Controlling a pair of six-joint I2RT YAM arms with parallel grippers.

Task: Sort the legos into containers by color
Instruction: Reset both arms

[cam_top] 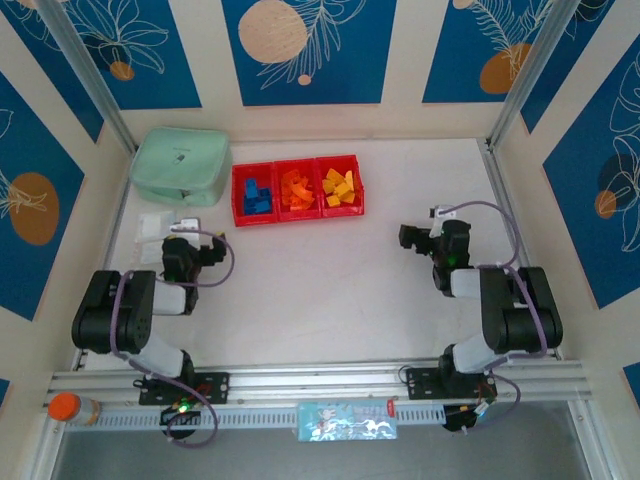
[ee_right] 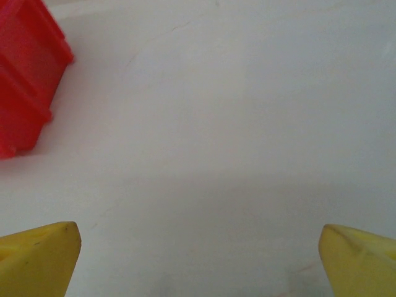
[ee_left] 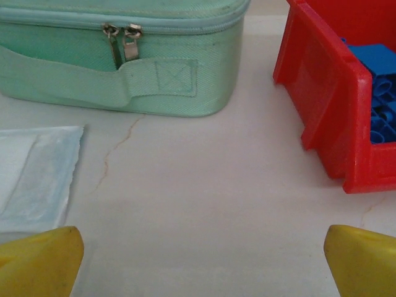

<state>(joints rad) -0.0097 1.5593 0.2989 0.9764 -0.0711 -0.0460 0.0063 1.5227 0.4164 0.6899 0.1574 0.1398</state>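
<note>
The sorting looks finished, judging by how things lie. The legos all sit inside the containers, the row of three joined red bins at about 12 o'clock on the tabletop, a shade towards 11. The blue bricks fill the bin at the 9 o'clock end of the row, the orange bricks the middle one, and the yellow bricks the bin at the 3 o'clock end. No colour appears mixed into another bin, though the pieces are too small to count. No loose brick can be made out on the bare surface, so nothing seems left to pick up.

The bricks are small, glossy plastic, heaped loosely; the left wrist view shows studded blue ones behind the red wall.

The left gripper hangs at 9 o'clock with its yellow fingers spread wide and nothing between them, facing the mint green pouch and a clear packet. The right gripper, at 3 o'clock, is likewise released and empty, over bare tabletop.
</note>
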